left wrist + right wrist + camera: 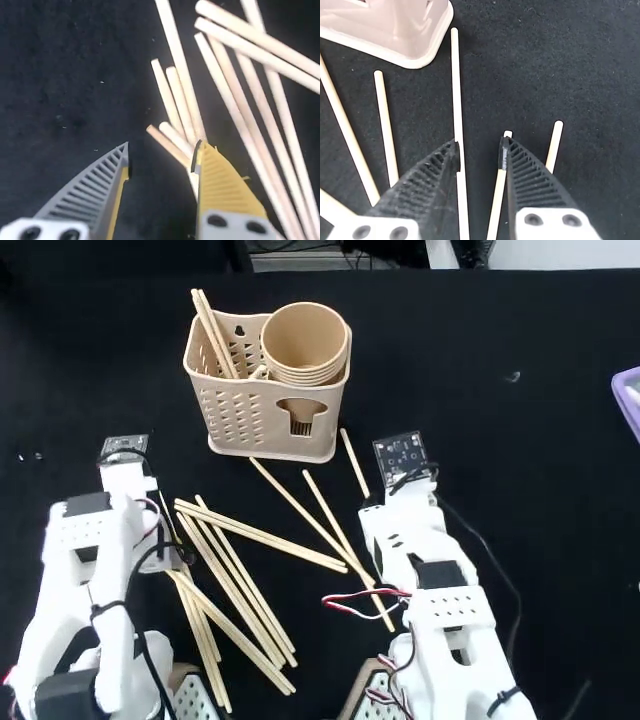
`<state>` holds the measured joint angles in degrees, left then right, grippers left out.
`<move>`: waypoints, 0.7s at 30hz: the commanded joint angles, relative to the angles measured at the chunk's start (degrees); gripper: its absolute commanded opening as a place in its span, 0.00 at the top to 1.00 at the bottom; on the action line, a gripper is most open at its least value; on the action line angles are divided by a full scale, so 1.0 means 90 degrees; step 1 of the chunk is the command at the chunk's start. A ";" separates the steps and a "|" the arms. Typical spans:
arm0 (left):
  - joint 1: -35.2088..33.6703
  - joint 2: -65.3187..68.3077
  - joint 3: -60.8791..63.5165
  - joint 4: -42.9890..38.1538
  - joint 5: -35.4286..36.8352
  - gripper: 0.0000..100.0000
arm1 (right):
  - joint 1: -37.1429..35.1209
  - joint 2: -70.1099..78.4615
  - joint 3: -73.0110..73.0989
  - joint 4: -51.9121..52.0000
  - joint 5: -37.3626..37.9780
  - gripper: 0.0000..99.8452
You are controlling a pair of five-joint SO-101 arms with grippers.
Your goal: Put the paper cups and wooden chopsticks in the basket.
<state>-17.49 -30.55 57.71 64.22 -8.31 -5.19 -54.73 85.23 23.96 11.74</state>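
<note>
We see the basket (265, 410) standing toward the far edge of the table (520, 460), left of its middle. The stacked paper cups (305, 340) sit in its right end and a few upright chopsticks (213, 330) lean in its left end. The loose chopsticks (235, 570) lie fanned across the near half, from between the two arms toward the near-left corner.

Our left gripper (161, 150) is spread wide and holds nothing, low over several stick ends. Our right gripper (479, 145) is also spread. One long stick runs along one finger and another stick's end lies at the other fingertip, with the basket's corner just beyond. Dark cloth stretches from the right arm to the right edge, where a purple object (628, 400) sits.
</note>
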 commanded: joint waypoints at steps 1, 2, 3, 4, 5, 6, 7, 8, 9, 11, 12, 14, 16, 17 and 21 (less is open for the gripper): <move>0.0269 0.0195 0.0132 -0.0567 0.0938 0.78 | -0.0107 -0.0151 -0.0220 0.0010 0.0068 0.86; 0.0327 0.0244 0.0190 -0.0645 0.1201 0.78 | -0.0107 -0.0151 -0.0220 0.0010 0.0068 0.86; 0.0405 0.0293 0.0259 -0.0713 0.1465 0.78 | -0.0107 -0.0151 -0.0220 0.0010 0.0068 0.86; 0.0464 0.0332 0.0327 -0.0772 0.1758 0.78 | -0.0107 -0.0151 -0.0220 0.0010 0.0068 0.86; 0.0542 0.0371 0.0415 -0.0830 0.2042 0.78 | -0.0107 -0.0151 -0.0220 0.0010 0.0068 0.86; 0.0601 0.0400 0.0493 -0.0908 0.2286 0.78 | -0.0107 -0.0151 -0.0220 0.0010 0.0068 0.86; 0.0659 0.0410 0.0562 -0.0967 0.2462 0.78 | -0.0107 -0.0151 -0.0220 0.0010 0.0068 0.86; 0.0698 0.0391 0.0601 -0.0987 0.2579 0.78 | -0.0107 -0.0151 -0.0220 0.0010 0.0068 0.86; 0.0728 0.0381 0.0611 -0.0987 0.2598 0.78 | -0.0107 -0.0151 -0.0220 0.0010 0.0068 0.86; 0.0728 0.0381 0.0591 -0.1006 0.2569 0.78 | -0.0107 -0.0151 -0.0220 0.0010 0.0068 0.86; 0.0728 0.0381 0.0581 -0.1006 0.2569 0.78 | -0.0107 -0.0151 -0.0220 0.0010 0.0068 0.86; 0.0737 0.0381 0.0493 -0.0967 0.2569 0.78 | -0.0107 -0.0151 -0.0220 0.0010 0.0068 0.86; 0.0737 0.0381 0.0425 -0.0957 0.2569 0.78 | -0.0107 -0.0151 -0.0220 0.0010 0.0068 0.86; 0.0737 0.0381 0.0405 -0.0967 0.2569 0.78 | -0.0107 -0.0151 -0.0220 0.0010 0.0068 0.86; 0.0737 0.0430 0.0464 -0.1221 0.2569 0.80 | -0.0107 -0.0161 -0.0220 0.0010 0.0068 0.86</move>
<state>-12.04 -27.12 63.08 56.04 14.29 -5.19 -54.73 85.23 23.96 11.74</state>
